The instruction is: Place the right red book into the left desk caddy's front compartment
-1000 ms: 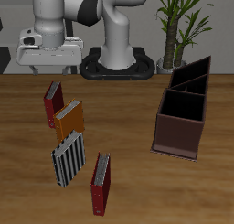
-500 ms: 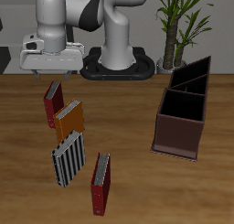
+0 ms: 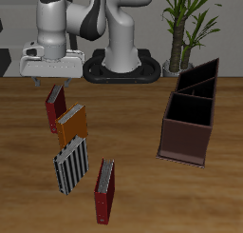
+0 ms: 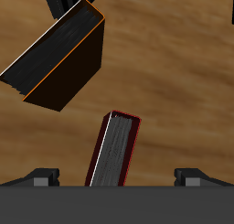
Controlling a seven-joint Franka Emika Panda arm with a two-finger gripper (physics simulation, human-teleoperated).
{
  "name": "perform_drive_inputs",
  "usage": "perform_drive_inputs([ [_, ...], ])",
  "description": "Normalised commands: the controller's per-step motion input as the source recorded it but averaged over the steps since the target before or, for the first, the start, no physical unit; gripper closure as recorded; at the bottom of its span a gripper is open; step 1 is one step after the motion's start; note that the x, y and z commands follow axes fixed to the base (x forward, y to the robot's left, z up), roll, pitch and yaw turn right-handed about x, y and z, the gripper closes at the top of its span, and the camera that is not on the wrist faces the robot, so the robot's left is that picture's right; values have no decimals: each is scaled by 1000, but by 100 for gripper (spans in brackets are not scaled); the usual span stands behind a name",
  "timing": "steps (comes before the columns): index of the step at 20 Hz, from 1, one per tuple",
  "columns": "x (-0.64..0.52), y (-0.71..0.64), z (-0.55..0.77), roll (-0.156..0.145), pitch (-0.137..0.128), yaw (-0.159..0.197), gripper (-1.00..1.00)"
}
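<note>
The right red book (image 3: 56, 106) is a slim maroon hardcover standing on the table behind the orange book (image 3: 71, 126). My gripper (image 3: 47, 83) is open and empty, directly above this red book. In the wrist view the book (image 4: 115, 151) lies between my fingertips (image 4: 42, 176), below them and untouched. The left desk caddy (image 3: 183, 142) is a dark reddish-brown box across the table. Its front compartment (image 3: 188, 110), black inside and tall-walled, is the end one nearest the table's front edge.
A striped book (image 3: 71, 164) and a brighter red book with a broad grey page edge (image 3: 103, 190) stand nearer the table's front edge. The orange book also shows in the wrist view (image 4: 60, 58). The robot base (image 3: 121, 66) and a potted plant (image 3: 188, 23) stand at the back.
My gripper has come down and moved slightly sideways, and now hangs just above the right red book. The books and the caddy have not moved.
</note>
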Motion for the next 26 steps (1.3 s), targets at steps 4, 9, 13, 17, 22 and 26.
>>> perform_drive_inputs([
  [4,-79,-165,-90,-37,-1,-32,-100],
  [9,71,-5,-75,-11,1,-30,-100],
  [13,135,86,3,2,-10,-32,-100],
  [17,194,115,-28,4,-4,-25,-100],
  [22,110,79,-44,3,-1,-19,-100],
  [26,94,-38,-219,-4,26,0,-100],
])
